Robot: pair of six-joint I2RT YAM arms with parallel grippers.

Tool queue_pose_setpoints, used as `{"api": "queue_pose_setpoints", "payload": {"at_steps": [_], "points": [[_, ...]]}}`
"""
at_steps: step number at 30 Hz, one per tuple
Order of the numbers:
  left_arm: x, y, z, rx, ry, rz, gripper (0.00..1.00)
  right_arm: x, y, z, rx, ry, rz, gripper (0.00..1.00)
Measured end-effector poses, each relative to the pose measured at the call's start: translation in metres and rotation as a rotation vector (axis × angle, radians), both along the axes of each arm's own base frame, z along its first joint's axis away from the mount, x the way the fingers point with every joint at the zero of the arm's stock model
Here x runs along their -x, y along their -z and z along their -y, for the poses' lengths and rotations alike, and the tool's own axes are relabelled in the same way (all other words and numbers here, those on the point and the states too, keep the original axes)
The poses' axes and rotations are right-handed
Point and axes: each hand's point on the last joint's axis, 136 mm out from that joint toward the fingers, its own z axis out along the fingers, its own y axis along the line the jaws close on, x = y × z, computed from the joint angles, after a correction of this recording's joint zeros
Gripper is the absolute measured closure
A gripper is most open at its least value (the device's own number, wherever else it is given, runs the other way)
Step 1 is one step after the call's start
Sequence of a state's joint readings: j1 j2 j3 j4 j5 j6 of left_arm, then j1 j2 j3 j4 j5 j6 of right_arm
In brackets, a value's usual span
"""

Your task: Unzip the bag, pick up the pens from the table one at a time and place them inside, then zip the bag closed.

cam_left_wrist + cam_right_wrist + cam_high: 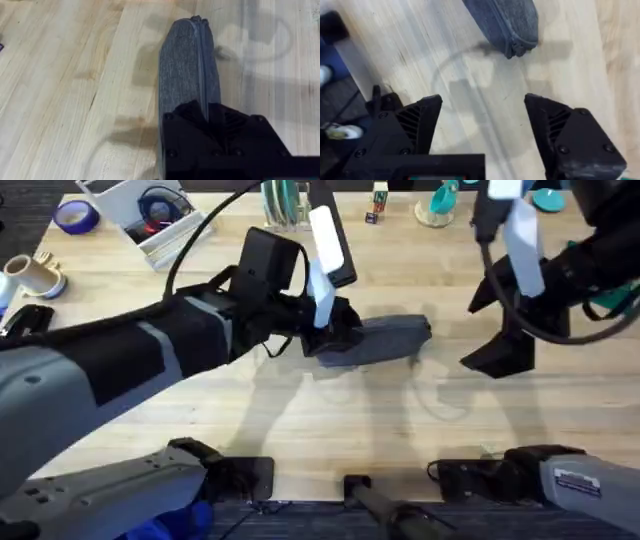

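a: status of the bag point(385, 340)?
b: mid-table, zipper appears shut, no loose pens seen; likely near finished. left gripper point(335, 340) pinches its end; right gripper point(482, 127) spread wide, empty.

bag point(385, 340): held up by the left gripper, mid-table
left gripper point(335, 340): on the bag's left end
right gripper point(500, 358): right of the bag, apart

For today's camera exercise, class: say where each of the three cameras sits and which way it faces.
Overhead: above the arm bases, looking down and forward at the table; both arms, left gripper on the bag.
Left wrist: on the left arm, looking along the bag; own fingers clamp it.
Right wrist: looking down at the bag's end; own open gripper.
All three share the bag.
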State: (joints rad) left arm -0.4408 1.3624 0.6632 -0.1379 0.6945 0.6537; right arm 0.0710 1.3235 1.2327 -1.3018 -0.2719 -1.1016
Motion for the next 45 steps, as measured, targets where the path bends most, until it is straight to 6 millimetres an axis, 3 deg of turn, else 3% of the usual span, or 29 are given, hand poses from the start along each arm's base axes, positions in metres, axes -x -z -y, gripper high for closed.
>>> {"api": "queue_pose_setpoints", "payload": {"at_steps": [13,20,36,45], "points": [[0.0,0.0,0.0,0.0,0.0,0.0,0.958,-0.01,-0.017,0.003,-0.3,-0.19,0.192,0.005],[0.0,0.0,0.0,0.0,0.0,0.0,0.958,-0.002,-0.001,-0.009,-0.425,-0.267,0.199,0.005],[0.003,0.002,-0.001,-0.009,0.001,-0.021,0.958,-0.035,0.046,-0.014,-0.561,-0.293,0.146,0.005],[0.003,0.002,-0.001,-0.012,0.001,-0.026,0.958,-0.043,0.06,-0.012,-0.567,-0.29,0.134,0.005]]}}
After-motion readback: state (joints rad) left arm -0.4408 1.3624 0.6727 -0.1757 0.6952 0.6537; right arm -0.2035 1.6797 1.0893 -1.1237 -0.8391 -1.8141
